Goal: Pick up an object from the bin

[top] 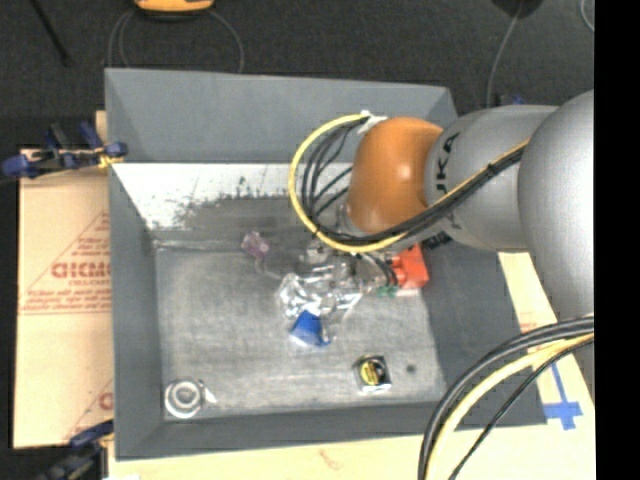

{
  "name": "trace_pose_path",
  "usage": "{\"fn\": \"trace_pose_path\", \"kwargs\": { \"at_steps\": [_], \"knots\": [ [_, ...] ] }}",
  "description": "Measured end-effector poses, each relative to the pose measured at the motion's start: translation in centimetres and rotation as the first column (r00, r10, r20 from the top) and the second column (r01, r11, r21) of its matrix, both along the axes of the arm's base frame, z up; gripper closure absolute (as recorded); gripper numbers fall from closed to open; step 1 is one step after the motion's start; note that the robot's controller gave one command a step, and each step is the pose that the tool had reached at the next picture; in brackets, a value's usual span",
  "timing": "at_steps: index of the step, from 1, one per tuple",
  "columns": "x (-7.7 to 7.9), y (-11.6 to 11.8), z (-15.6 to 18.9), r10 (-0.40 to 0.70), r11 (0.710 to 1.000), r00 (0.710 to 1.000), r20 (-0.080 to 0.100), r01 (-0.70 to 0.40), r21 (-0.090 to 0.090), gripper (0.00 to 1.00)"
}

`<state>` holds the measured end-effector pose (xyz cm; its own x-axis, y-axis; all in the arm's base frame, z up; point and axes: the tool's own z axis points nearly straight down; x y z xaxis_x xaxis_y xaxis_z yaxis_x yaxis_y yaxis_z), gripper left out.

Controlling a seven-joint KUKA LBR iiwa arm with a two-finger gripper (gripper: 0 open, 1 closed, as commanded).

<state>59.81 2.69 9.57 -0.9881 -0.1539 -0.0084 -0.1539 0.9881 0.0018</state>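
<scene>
My gripper (330,286) hangs low in the middle of the bin, beneath the arm's orange cover. Right under it lies a crumpled clear plastic wrapper (300,294) with a blue piece (309,330) at its lower end. The metal fingers sit at the wrapper's right edge, touching or just above it. An orange-red block (412,269) lies just right of the gripper, partly hidden by the arm.
A small purple piece (256,244) lies near the bin's back wall. A yellow-and-black tape measure (374,372) rests near the front right. A round silver tape roll (184,397) sits in the front left corner.
</scene>
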Motion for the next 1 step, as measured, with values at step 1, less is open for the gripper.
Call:
{"fn": "trace_pose_path", "kwargs": {
  "at_steps": [1],
  "knots": [
    [-0.16, -0.44, -0.67, -0.058, 0.998, 0.998, -0.002, 0.058, 0.001, 0.0]
  ]
}}
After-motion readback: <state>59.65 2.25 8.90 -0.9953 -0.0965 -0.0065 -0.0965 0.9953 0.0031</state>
